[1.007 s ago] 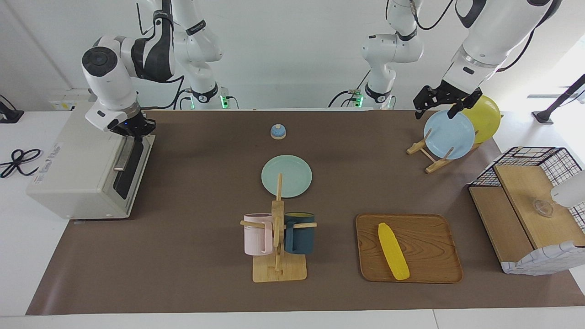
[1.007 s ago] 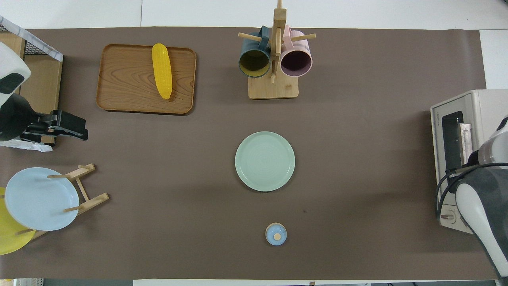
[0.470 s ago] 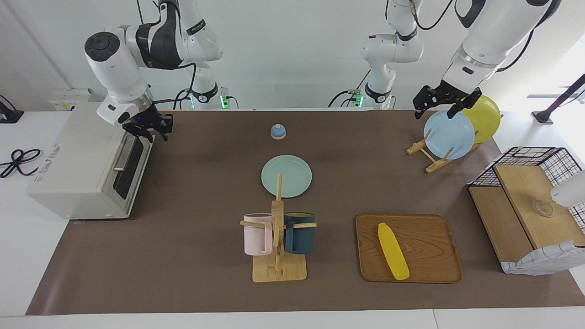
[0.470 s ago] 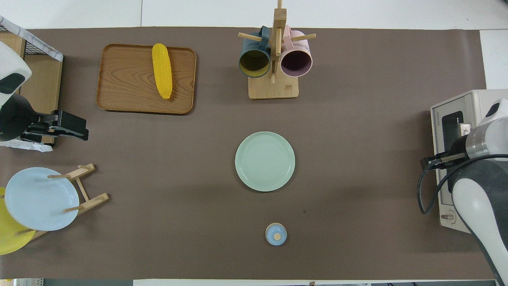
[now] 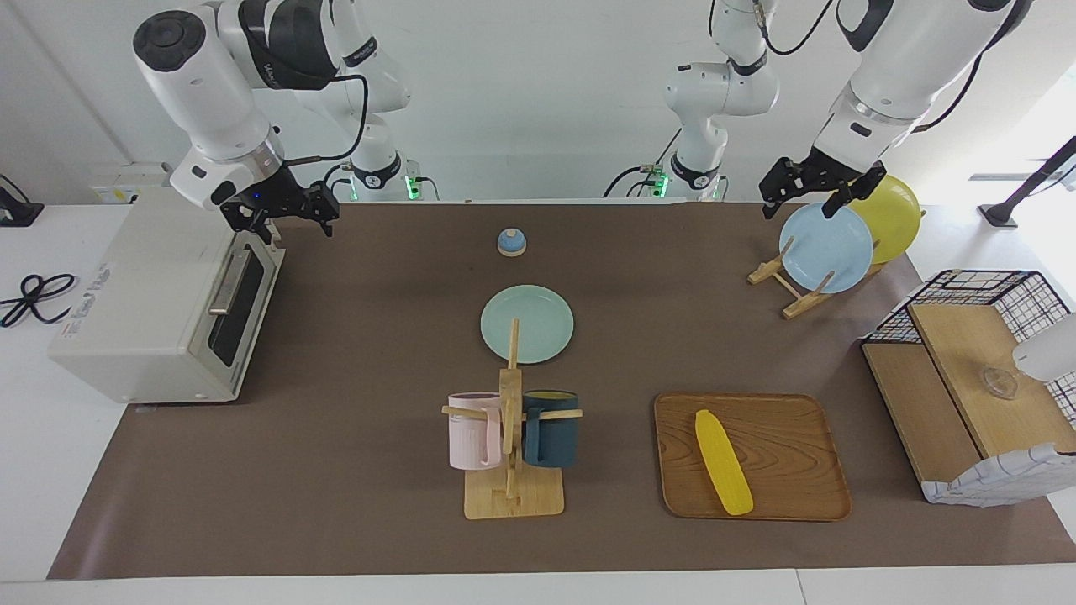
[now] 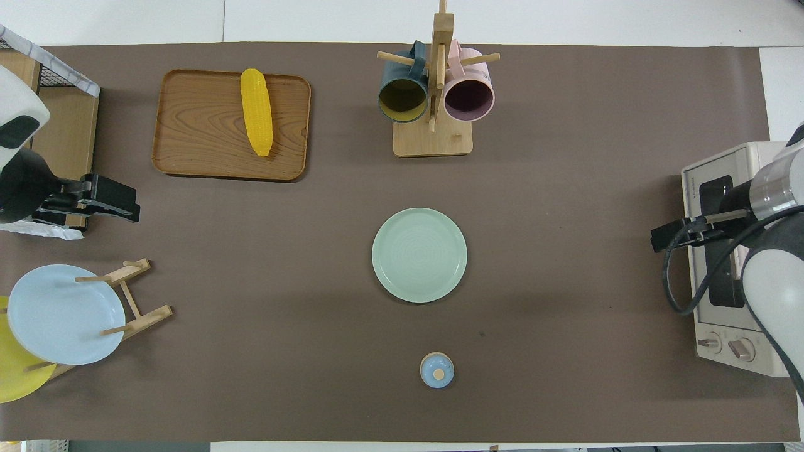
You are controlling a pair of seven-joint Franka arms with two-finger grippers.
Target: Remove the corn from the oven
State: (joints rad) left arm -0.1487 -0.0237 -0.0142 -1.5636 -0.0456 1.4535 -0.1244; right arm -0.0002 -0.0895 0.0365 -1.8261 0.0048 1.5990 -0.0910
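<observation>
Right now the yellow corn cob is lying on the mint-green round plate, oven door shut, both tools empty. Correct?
One thing is wrong: the yellow corn cob lies on the brown wooden tray, not on the mint-green round plate, which is bare. The overhead view shows it. The off-white toaster oven door is shut, and the left tool and right tool are empty.

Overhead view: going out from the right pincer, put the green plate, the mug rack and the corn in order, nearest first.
From the right pincer, in front of the oven:
1. Green plate, mid-table.
2. Mug rack, farther from the robots than the plate.
3. Corn, on the wooden tray toward the left arm's end.
</observation>
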